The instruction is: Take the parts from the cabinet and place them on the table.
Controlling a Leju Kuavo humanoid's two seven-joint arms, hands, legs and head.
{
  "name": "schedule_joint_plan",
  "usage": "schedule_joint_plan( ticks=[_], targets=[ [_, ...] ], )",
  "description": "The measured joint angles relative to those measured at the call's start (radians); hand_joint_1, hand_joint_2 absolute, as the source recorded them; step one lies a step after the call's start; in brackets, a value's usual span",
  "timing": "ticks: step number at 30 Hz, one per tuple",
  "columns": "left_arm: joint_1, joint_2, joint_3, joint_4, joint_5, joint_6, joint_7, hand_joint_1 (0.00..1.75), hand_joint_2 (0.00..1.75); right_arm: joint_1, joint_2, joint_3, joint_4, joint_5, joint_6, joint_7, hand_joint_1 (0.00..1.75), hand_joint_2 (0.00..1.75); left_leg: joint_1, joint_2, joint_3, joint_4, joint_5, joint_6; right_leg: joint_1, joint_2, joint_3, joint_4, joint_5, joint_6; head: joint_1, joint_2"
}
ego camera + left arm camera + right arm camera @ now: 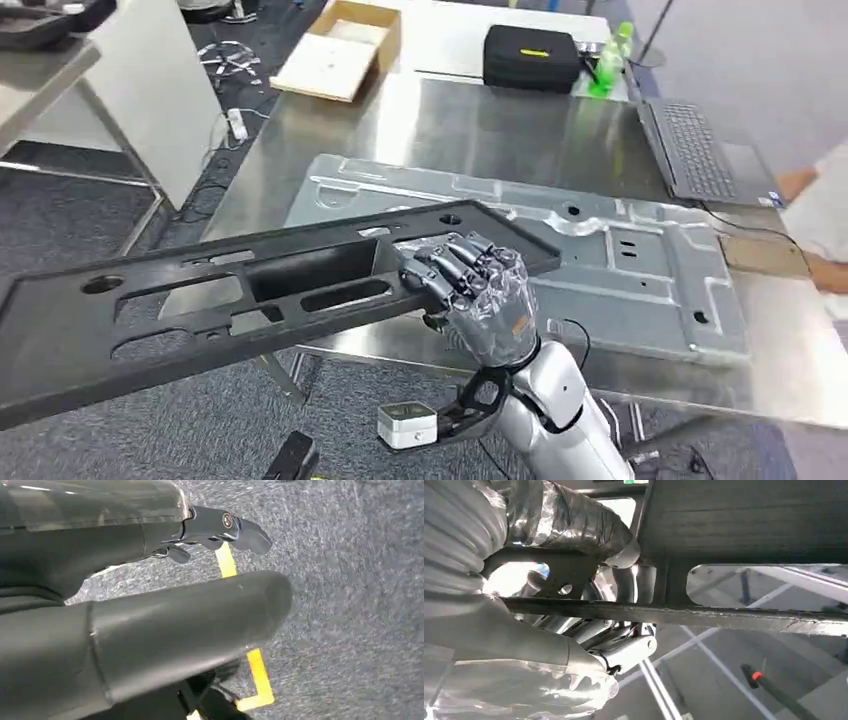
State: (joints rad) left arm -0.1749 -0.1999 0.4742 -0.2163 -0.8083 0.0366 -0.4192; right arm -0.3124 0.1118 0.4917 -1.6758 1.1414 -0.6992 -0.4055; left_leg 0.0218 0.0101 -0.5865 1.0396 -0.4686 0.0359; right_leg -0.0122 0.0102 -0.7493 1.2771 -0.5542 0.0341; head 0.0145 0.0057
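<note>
black panel (200, 300) held one-sided by right hand (470, 290), fingers wrapped on rail | left hand (150, 620) empty, loose | risk: long overhang off desk (480, 125) edge, could twist n slip imo

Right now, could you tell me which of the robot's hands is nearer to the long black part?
The right. The right hand grips the long black part at its edge over the table; the left hand hangs over the carpeted floor, away from it.
</note>
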Motion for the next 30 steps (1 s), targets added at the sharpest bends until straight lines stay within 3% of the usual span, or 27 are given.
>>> schedule_joint_plan(
  ticks=[1,2,3,5,6,7,10,11,12,13,15,16,17,18,20,21,22,25,27,28,30],
  targets=[
    [0.001,0.001,0.001,0.000,0.000,0.001,0.000,0.00,0.00,0.001,0.000,0.000,0.002,-0.001,0.000,0.001,1.75,1.75,-0.001,0.014,0.000,0.000,-0.001,0.001,-0.002,-0.002,-0.022,0.041,-0.008,0.001,0.000,0.000],
    [0.002,0.001,0.001,0.000,0.000,0.002,0.000,0.00,0.00,0.001,0.000,0.000,0.003,-0.003,0.000,0.002,1.75,1.75,-0.001,0.017,0.000,0.000,-0.002,0.000,-0.003,-0.005,-0.022,0.039,0.004,0.002,0.000,0.000],
    [-0.001,0.001,0.001,0.000,0.000,0.005,0.000,0.00,0.00,0.001,0.000,0.000,0.004,-0.008,0.000,0.007,1.75,1.75,-0.001,0.025,0.001,0.000,-0.003,-0.002,-0.003,-0.007,0.004,-0.010,0.040,0.000,0.000,0.000],
    [-0.005,0.000,0.001,0.000,0.000,0.012,0.000,0.00,0.00,0.001,0.000,-0.004,0.004,-0.027,0.000,0.028,1.75,1.75,-0.001,0.033,0.005,0.000,-0.005,-0.005,-0.001,-0.014,0.095,-0.173,0.119,-0.012,0.000,0.000],
    [-0.006,-0.002,0.001,0.000,-0.001,0.013,0.001,0.00,0.00,-0.004,0.000,-0.005,0.007,-0.044,0.000,0.044,1.75,1.75,-0.001,0.035,0.006,-0.001,-0.006,-0.006,0.004,-0.023,0.122,-0.230,0.114,-0.018,0.000,0.000],
    [-0.006,-0.002,0.001,0.000,-0.001,0.016,0.001,0.00,0.00,-0.009,0.000,-0.005,0.012,-0.054,0.000,0.055,1.75,1.75,-0.007,0.035,0.004,0.001,-0.007,-0.013,0.011,-0.023,0.127,-0.240,0.113,-0.022,0.000,0.000],
    [-0.006,-0.002,0.002,0.000,0.000,0.016,0.002,0.00,0.00,-0.012,-0.001,-0.005,0.022,-0.068,0.001,0.078,1.75,1.75,-0.004,0.040,0.010,-0.011,-0.003,-0.031,0.014,-0.018,0.125,-0.241,0.112,-0.030,0.000,0.000],
    [-0.006,-0.002,0.002,0.000,0.001,0.014,0.002,0.00,0.00,-0.015,-0.001,-0.004,0.028,-0.078,0.003,0.098,1.75,1.75,-0.009,0.041,0.008,-0.011,-0.009,-0.038,0.001,-0.017,0.137,-0.262,0.121,-0.040,-0.002,0.000],
    [-0.007,-0.001,0.002,0.000,0.002,0.012,0.002,0.00,0.00,-0.022,-0.002,-0.002,0.036,-0.093,0.007,0.123,1.75,1.75,-0.004,0.022,0.006,0.009,-0.024,-0.041,0.003,-0.016,0.144,-0.272,0.124,-0.043,-0.001,0.000],
    [-0.007,-0.001,0.002,0.000,0.002,0.009,0.002,0.00,0.00,-0.039,-0.006,0.001,0.051,-0.122,0.020,0.155,1.75,1.75,-0.002,0.009,-0.018,0.062,-0.056,-0.042,0.002,-0.016,0.146,-0.272,0.125,-0.051,-0.003,0.000],
    [-0.003,0.000,0.002,0.000,0.002,0.004,0.003,0.00,0.00,-0.071,-0.018,0.005,0.084,-0.192,0.051,0.196,1.75,1.75,-0.002,-0.001,-0.093,0.212,-0.120,-0.045,0.005,-0.009,0.145,-0.270,0.124,-0.053,-0.003,0.000],
    [-0.001,0.000,0.002,0.000,-0.001,0.001,0.005,0.00,0.00,-0.084,-0.028,0.004,0.107,-0.227,0.065,0.204,1.75,1.75,-0.002,-0.001,-0.123,0.265,-0.132,-0.047,0.006,-0.007,0.144,-0.269,0.123,-0.054,-0.002,0.000],
    [0.001,0.000,0.002,0.000,-0.002,-0.003,0.006,0.00,0.00,-0.096,-0.039,0.000,0.129,-0.253,0.074,0.206,1.75,1.75,-0.002,-0.001,-0.133,0.276,-0.120,-0.047,0.006,-0.002,0.144,-0.266,0.122,-0.054,-0.002,0.000],
    [0.001,0.001,0.002,0.000,-0.007,-0.004,0.008,0.00,0.00,-0.110,-0.048,-0.003,0.148,-0.263,0.079,0.205,1.75,1.75,-0.002,-0.001,-0.121,0.241,-0.086,-0.048,0.006,0.002,0.143,-0.261,0.120,-0.053,-0.003,0.000],
    [-0.002,0.003,0.002,0.000,-0.011,-0.008,0.010,0.00,0.00,-0.144,-0.063,-0.010,0.186,-0.273,0.103,0.203,1.75,1.75,-0.001,-0.002,-0.052,0.088,0.008,-0.045,0.004,0.010,0.142,-0.245,0.111,-0.047,-0.003,0.000],
    [-0.004,0.004,0.001,0.000,-0.015,-0.011,0.011,0.00,0.00,-0.162,-0.071,-0.015,0.206,-0.275,0.114,0.203,1.75,1.75,0.000,-0.007,-0.028,0.028,0.016,-0.041,0.004,0.012,0.138,-0.235,0.104,-0.042,-0.002,0.000],
    [-0.007,0.003,0.000,0.000,-0.019,-0.016,0.012,0.00,0.00,-0.181,-0.081,-0.022,0.223,-0.277,0.125,0.202,1.75,1.75,-0.005,-0.011,-0.018,0.013,0.006,-0.039,0.013,0.013,0.128,-0.222,0.101,-0.035,-0.003,0.000],
    [-0.006,0.003,-0.002,0.000,-0.022,-0.024,0.013,0.00,0.00,-0.219,-0.108,-0.036,0.272,-0.281,0.160,0.197,1.75,1.75,-0.011,-0.011,-0.029,0.020,0.010,-0.020,0.007,0.014,0.125,-0.229,0.107,-0.021,-0.002,0.000],
    [-0.009,0.001,-0.005,0.000,-0.023,-0.024,0.012,0.00,0.00,-0.235,-0.122,-0.042,0.297,-0.281,0.165,0.195,1.75,1.75,-0.003,-0.010,-0.026,0.008,0.018,-0.006,0.004,0.005,0.120,-0.212,0.093,-0.010,-0.001,0.000],
    [-0.011,0.001,-0.006,0.000,-0.023,-0.024,0.012,0.00,0.00,-0.243,-0.128,-0.044,0.306,-0.281,0.165,0.195,1.75,1.75,-0.002,-0.009,-0.026,0.007,0.019,-0.001,0.004,-0.001,0.101,-0.172,0.064,-0.006,-0.001,0.000],
    [-0.011,0.001,-0.008,0.000,-0.023,-0.024,0.013,0.00,0.00,-0.252,-0.135,-0.047,0.322,-0.281,0.166,0.191,1.75,1.75,-0.003,-0.006,-0.026,0.008,0.018,0.001,0.001,-0.003,0.025,-0.014,-0.011,0.002,-0.002,0.000]
  ],
)
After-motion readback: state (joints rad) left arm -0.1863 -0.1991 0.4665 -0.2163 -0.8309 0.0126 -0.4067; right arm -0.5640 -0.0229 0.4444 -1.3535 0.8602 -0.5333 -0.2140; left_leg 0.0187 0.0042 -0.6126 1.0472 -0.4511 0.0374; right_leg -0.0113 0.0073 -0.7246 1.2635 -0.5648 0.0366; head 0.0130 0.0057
